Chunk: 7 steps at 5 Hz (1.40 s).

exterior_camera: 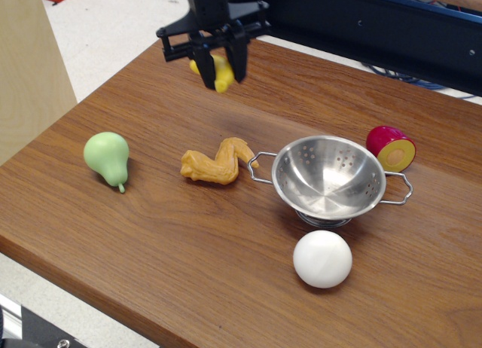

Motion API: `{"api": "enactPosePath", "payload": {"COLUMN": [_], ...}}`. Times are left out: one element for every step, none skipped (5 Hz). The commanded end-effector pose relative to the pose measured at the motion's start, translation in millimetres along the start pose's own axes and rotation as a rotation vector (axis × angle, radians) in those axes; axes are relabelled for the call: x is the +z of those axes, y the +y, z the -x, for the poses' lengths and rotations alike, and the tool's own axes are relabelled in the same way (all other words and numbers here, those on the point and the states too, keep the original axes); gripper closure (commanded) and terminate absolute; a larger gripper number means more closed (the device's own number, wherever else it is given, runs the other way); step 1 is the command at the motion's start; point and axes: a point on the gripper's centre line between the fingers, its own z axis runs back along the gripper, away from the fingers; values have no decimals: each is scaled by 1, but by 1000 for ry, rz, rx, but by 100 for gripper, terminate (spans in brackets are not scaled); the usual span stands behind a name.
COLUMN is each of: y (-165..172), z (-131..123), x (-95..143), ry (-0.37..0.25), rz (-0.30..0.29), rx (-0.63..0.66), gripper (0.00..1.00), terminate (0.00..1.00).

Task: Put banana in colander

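Note:
My black gripper (223, 75) hangs well above the far part of the wooden table (151, 235) and is shut on the small yellow banana (220, 74), which pokes out between the fingers. The shiny steel colander (328, 178) stands upright and empty on the table to the right and nearer the camera. The gripper is up and left of the colander, apart from it.
An orange-brown chicken-wing toy (218, 163) lies just left of the colander's handle. A green pear (106, 157) lies at the left. A white ball (322, 258) sits in front of the colander. A red and yellow half fruit (391, 148) lies behind it at the right.

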Motion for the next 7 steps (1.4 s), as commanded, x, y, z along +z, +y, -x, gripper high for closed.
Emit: {"api": "enactPosePath", "payload": {"y": [-24,-37,-44,-50,-54,-55,-56], "z": [62,84,101,113,111,107,101], "x": [29,12,0,-7,-14,-15,-6], "ry": [-53,-90,-114,-114,-94,-128,-152], "rz": [88,65,80,108,104,107,117], "rx": [-160,-224,-270,-282,-292,-275,-243], "gripper": [100,100,100,100,0,0,0], "terminate": [0,0,0,0,0,0,0]}}
